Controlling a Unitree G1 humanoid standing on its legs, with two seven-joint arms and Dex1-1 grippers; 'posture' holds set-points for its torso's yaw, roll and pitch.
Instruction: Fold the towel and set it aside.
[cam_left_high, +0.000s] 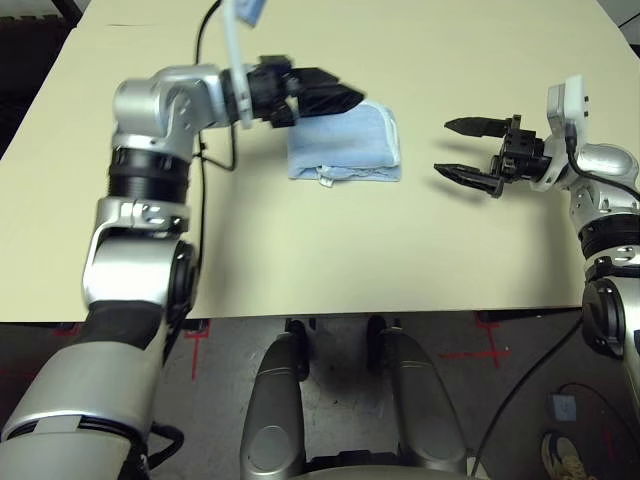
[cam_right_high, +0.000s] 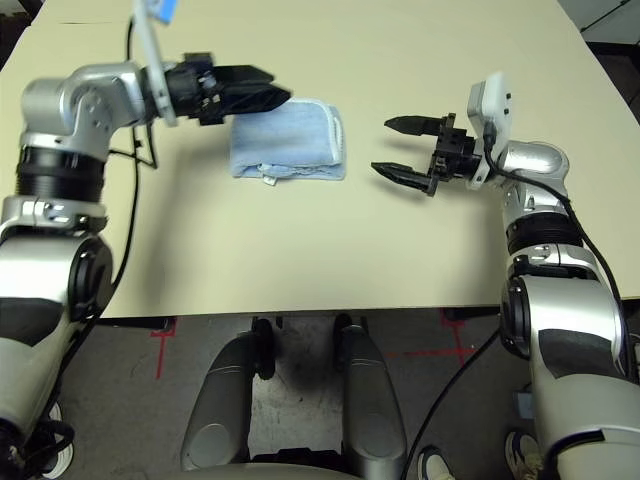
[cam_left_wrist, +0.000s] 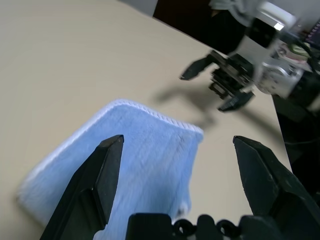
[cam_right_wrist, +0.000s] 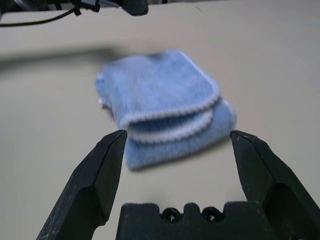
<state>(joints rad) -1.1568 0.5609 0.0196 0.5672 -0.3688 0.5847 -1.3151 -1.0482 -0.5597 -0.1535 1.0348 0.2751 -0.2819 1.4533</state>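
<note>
The towel (cam_left_high: 345, 147) lies folded in a small light-blue stack with white stitched edging on the tan table (cam_left_high: 330, 260), near the middle. My left gripper (cam_left_high: 340, 97) hovers just over the towel's far left corner, open, holding nothing; in its wrist view the towel (cam_left_wrist: 135, 165) sits below and between the fingers (cam_left_wrist: 90, 190). My right gripper (cam_left_high: 458, 150) stands open to the right of the towel, a short gap away, pointing at it. Its wrist view shows the towel (cam_right_wrist: 165, 105) ahead with the layered edges facing it.
A black cable (cam_left_high: 205, 60) runs from the left arm across the table's far left part. The table's front edge (cam_left_high: 330, 318) runs near my body, with floor below.
</note>
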